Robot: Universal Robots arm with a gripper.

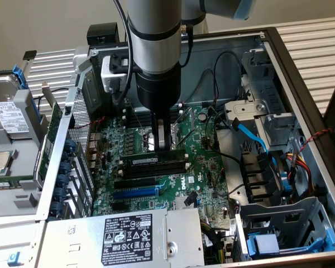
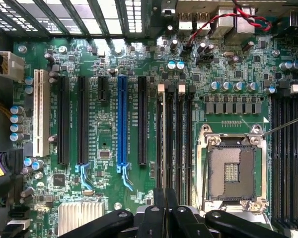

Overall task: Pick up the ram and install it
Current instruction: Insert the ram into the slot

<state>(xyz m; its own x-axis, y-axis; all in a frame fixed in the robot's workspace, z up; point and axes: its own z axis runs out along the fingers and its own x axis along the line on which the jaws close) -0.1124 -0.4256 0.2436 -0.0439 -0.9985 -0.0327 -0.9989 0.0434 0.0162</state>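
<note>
I work at a computer-assembly bench, the sort found in an electronics lab or repair workshop. A desktop computer case (image 1: pixel 212 44) lies open on a pale ribbed surface (image 1: pixel 318 33), its green motherboard (image 1: pixel 204 167) bared, with rows of expansion slots (image 2: pixel 72 119) and an uncovered processor socket (image 2: pixel 232 171). A labelled power supply (image 1: pixel 128 234) sits in the case, a blue cable (image 1: pixel 248 134) trails loose inside, a hard drive (image 1: pixel 8 114) lies outside beside it, and a plain wall (image 1: pixel 39 22) stands behind.
</note>
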